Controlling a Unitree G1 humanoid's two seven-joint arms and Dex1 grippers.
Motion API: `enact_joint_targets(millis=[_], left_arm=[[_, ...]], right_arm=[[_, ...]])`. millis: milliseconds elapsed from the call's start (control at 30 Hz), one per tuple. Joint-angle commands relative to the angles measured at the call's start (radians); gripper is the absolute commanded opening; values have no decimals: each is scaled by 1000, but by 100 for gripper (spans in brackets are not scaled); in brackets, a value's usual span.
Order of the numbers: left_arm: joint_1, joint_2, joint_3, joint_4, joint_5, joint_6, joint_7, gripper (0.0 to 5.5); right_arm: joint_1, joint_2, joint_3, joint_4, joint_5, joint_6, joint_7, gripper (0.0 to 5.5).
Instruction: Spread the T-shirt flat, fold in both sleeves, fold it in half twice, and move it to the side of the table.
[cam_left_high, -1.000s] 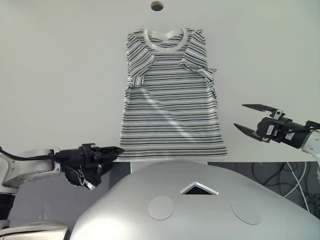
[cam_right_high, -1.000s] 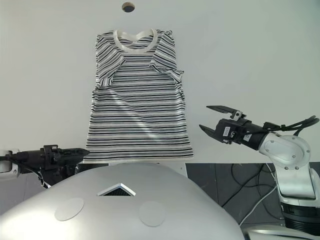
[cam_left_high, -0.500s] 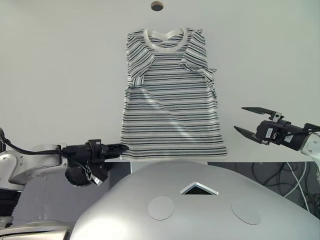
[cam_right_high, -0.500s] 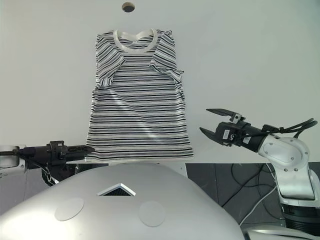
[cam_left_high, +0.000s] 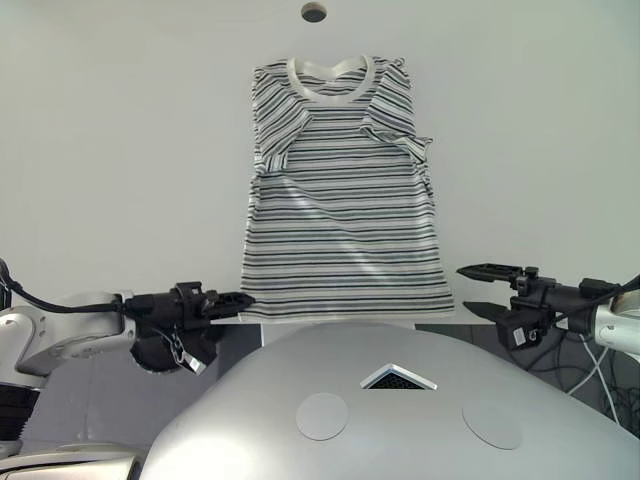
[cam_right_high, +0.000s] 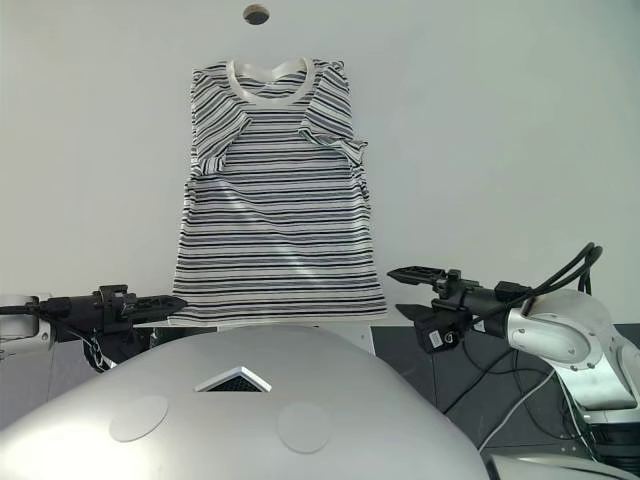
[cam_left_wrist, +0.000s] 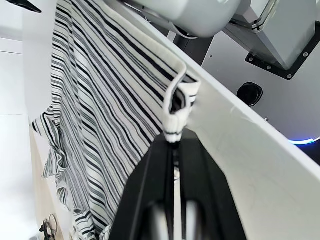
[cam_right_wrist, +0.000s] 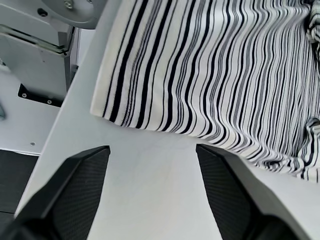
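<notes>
The black-and-white striped cotton T-shirt lies mid-surface, its white collar toward 12 o'clock and its hem along the near edge at 6 o'clock. Both sleeves lie folded inward over the chest. At the shirt's 7 o'clock corner the left tool is pinched on the hem, lifting a small fold of it off the white surface. At the 5 o'clock corner the right tool is spread wide, just beside the hem and not touching it. A small dark round spot sits beyond the collar at 12 o'clock.
</notes>
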Motion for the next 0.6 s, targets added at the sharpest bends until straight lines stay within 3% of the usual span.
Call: enact_joint_targets(millis=[33, 433, 600], left_arm=[[-16, 11, -2, -8, -2, 15, -5, 4], [-47, 16, -23, -10, 1, 33, -11, 4], [-54, 17, -29, -4, 1, 33, -10, 0]], right_arm=[[-32, -7, 65, -19, -25, 23, 9, 328], [-7, -49, 89, -125, 68, 187, 60, 328], [-6, -45, 107, -171, 107, 316, 96, 233]])
